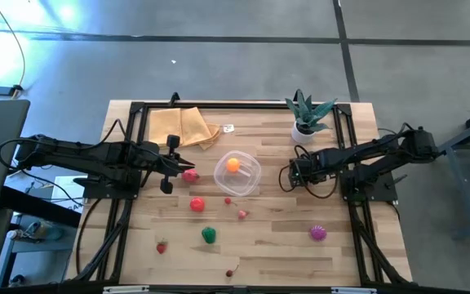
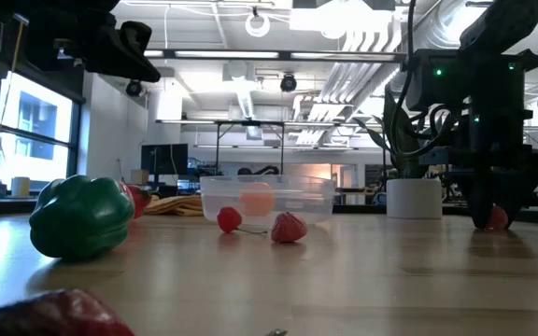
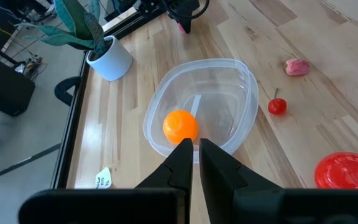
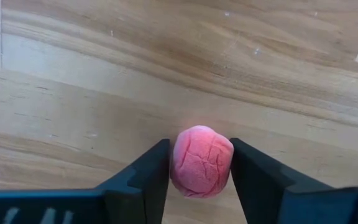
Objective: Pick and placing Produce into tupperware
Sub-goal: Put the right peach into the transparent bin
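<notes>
Pink produce piece (image 4: 201, 162) (between right gripper (image 4: 199, 171) fingers)

— High view: straight down over whole table (image 1: 243, 245), both arms in frame. Low view?
— Table height, level across boards into room. Shares clear tupperware (image 2: 267, 198) with left wrist view.
— Right wrist view: very close above wood, pink produce piece (image 4: 201, 162) filling centre.

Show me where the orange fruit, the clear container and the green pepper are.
orange fruit (image 3: 180, 126), left wrist view, middle of the ball.
clear container (image 3: 248, 87), left wrist view, bare rim.
green pepper (image 2: 80, 217), low view, middle of its body.
</notes>
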You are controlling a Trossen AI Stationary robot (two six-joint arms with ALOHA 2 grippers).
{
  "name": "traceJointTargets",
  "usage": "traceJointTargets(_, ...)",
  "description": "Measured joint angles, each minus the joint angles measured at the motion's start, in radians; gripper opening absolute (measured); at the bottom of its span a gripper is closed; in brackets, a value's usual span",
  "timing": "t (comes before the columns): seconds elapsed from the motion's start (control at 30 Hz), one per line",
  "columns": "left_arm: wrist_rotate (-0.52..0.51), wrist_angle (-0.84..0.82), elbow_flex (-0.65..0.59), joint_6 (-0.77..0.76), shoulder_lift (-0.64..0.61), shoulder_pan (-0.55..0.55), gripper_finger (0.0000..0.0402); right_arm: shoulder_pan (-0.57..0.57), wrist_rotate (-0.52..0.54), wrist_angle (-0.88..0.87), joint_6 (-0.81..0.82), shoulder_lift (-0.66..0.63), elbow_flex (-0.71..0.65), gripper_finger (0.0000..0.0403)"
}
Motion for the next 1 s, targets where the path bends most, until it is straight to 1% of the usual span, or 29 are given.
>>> traceJointTargets(0.17,0.0,0.0,0.0,0.0,0.0,0.0,0.0019,0.0,-0.003,0.0,0.0,0.0,0.0,0.0141)
traceJointTargets(0.5,0.0,0.0,0.0,0.0,0.0,0.0,0.0019,0.0,-0.007,-0.002,-0.003,-0.006,0.0,0.0139)
traceJointTargets(0.57,0.0,0.0,0.0,0.0,0.0,0.0,0.0019,0.0,-0.024,0.003,-0.005,-0.014,0.0,0.0139)
traceJointTargets(0.87,0.0,0.0,0.0,0.0,0.0,0.0,0.0019,0.0,-0.03,-0.001,-0.01,-0.066,0.0,0.0139)
traceJointTargets(1.0,0.0,0.0,0.0,0.0,0.0,0.0,0.0019,0.004,-0.032,0.001,-0.062,-0.09,0.041,0.0139)
